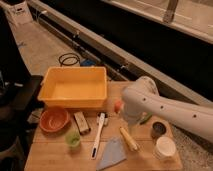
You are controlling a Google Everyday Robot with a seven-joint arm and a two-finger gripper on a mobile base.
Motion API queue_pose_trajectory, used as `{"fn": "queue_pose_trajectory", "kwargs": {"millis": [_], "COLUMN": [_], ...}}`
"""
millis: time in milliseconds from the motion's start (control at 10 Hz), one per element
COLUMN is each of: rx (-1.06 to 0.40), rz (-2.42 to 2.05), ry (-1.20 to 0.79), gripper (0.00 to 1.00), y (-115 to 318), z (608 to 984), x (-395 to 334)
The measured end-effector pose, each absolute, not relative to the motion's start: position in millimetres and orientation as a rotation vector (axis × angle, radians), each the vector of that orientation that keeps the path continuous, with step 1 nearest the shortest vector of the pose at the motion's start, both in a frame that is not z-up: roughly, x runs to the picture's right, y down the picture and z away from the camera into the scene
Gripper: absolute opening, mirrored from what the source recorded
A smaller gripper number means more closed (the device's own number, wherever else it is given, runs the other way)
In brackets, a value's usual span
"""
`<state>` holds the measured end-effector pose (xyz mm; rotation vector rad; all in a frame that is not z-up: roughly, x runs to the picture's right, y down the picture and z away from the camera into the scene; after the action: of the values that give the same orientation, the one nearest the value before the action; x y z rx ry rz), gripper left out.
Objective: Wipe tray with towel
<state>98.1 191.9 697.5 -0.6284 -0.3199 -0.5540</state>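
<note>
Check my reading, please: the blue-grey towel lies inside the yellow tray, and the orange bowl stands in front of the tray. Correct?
Not quite. In the camera view the towel lies on the table near its front edge, not in the tray. The bowl part holds. The end effector hangs right of the tray.

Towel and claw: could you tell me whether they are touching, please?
Apart. The camera view shows the towel flat near the table's front edge; the claw hangs beneath the arm farther back, clear of it.
</note>
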Motion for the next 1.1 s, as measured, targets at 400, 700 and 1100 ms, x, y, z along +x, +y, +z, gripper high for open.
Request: {"fn": "queue_pose_trajectory", "kwargs": {"millis": [400,700,1100], "rx": [-0.641,-0.64,-0.692], "rz": [-0.529,-0.528,-0.583], "ry": [-0.459,-0.457,-0.42], "gripper": [0.65,0.65,0.65], "y": [230,230,249], "z": [698,698,704], "x": [59,60,47]}}
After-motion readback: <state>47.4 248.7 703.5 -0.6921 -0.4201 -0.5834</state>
